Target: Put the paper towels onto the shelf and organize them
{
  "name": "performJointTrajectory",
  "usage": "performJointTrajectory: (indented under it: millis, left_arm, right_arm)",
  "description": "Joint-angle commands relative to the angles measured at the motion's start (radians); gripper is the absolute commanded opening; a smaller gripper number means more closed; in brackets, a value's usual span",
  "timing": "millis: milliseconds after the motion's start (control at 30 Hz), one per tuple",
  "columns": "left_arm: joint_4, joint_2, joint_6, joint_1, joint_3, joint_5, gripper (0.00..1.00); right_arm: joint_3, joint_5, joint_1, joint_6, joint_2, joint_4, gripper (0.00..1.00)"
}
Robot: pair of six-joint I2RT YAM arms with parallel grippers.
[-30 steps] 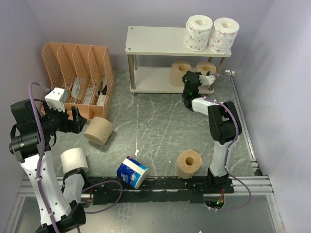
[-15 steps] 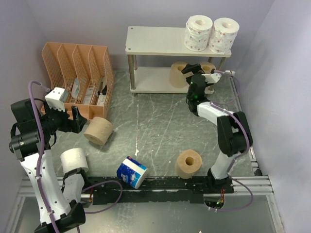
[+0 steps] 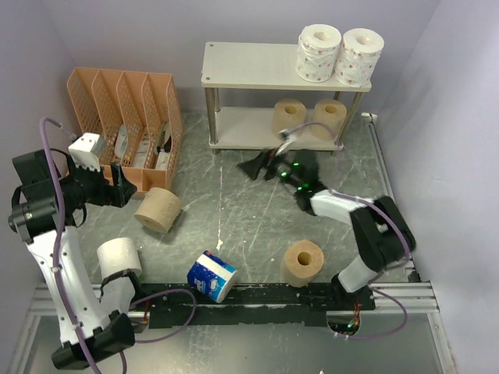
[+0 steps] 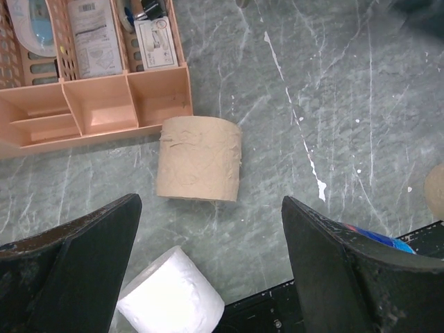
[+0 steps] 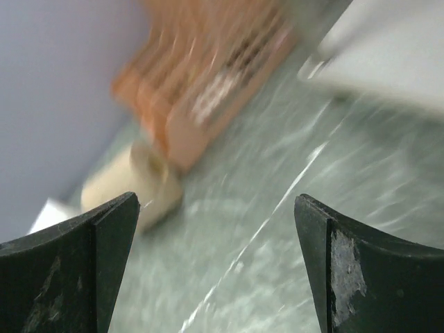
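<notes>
The shelf (image 3: 257, 66) stands far, the file organizer (image 3: 117, 117) to its left. The upper rolls (image 3: 320, 53) sit at its top board's right end, the lower rolls (image 3: 289, 117) beneath. On the tabletop (image 3: 234, 195), the organizer-side roll (image 3: 158, 209) lies just near the organizer. Along the near edge lie the left roll (image 3: 118, 257), middle roll (image 3: 211, 276) and right roll (image 3: 302, 263).

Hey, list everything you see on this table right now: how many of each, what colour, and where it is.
shelf: one, off-white boards on silver legs, back of the table.
printed rolls: two, white with pinkish print, right end of the top board.
tan rolls: four, tan-brown; two side by side on the lower board, one lying on its side by the organizer, one standing on end near the front rail.
white roll: one, plain white, front left.
wrapped roll: one, blue-white, at the front rail.
file organizer: one, orange mesh, back left, holding papers.
table: one, grey-green marbled.
left hand: open, over the lying tan roll.
right hand: open, empty, in front of the shelf.
</notes>
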Motion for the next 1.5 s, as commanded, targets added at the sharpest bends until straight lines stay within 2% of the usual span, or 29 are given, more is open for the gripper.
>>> performJointTrajectory:
  millis: [0,133,300,533,700,1033,1167,1333,1367,1433,1467]
  left_arm:
    - [-0.056,0.097,0.023,0.012,0.071,-0.008,0.94]
    - [-0.054,0.100,0.015,0.012,0.073,-0.024,0.94]
    - [-0.041,0.064,0.005,0.013,0.063,-0.032,0.94]
    - [-0.034,0.033,-0.001,0.012,0.057,-0.038,0.94]
    - [-0.025,0.023,-0.005,0.013,0.047,-0.043,0.94]
    - [-0.020,0.014,-0.005,0.013,0.041,-0.040,0.94]
    - [-0.019,0.010,-0.004,0.012,0.040,-0.038,0.94]
    - [-0.020,0.008,-0.005,0.012,0.040,-0.040,0.94]
    - [-0.019,0.006,-0.004,0.013,0.040,-0.040,0.94]
    - [-0.018,0.000,-0.005,0.013,0.040,-0.040,0.94]
    - [-0.018,-0.002,-0.005,0.012,0.040,-0.040,0.94]
  right_arm:
    - [0.126,-0.376,0.176,-0.215,0.140,-0.137,0.94]
    - [0.328,-0.471,0.268,-0.314,0.286,-0.234,0.95]
    - [0.528,-0.596,0.308,-0.240,0.478,-0.195,0.96]
    - [0.734,-0.444,0.389,-0.317,0.684,-0.329,0.97]
    - [0.776,-0.439,0.407,-0.268,0.750,-0.298,0.96]
    - [0.803,-0.374,0.447,-0.289,0.783,-0.306,0.94]
    - [0.815,-0.368,0.457,-0.266,0.801,-0.285,0.83]
    - [0.863,-0.383,0.470,-0.251,0.848,-0.315,0.60]
    - [0.861,-0.386,0.472,-0.251,0.852,-0.310,0.52]
    - [0.843,-0.394,0.474,-0.247,0.849,-0.291,0.31]
    - [0.836,-0.398,0.474,-0.248,0.845,-0.284,0.17]
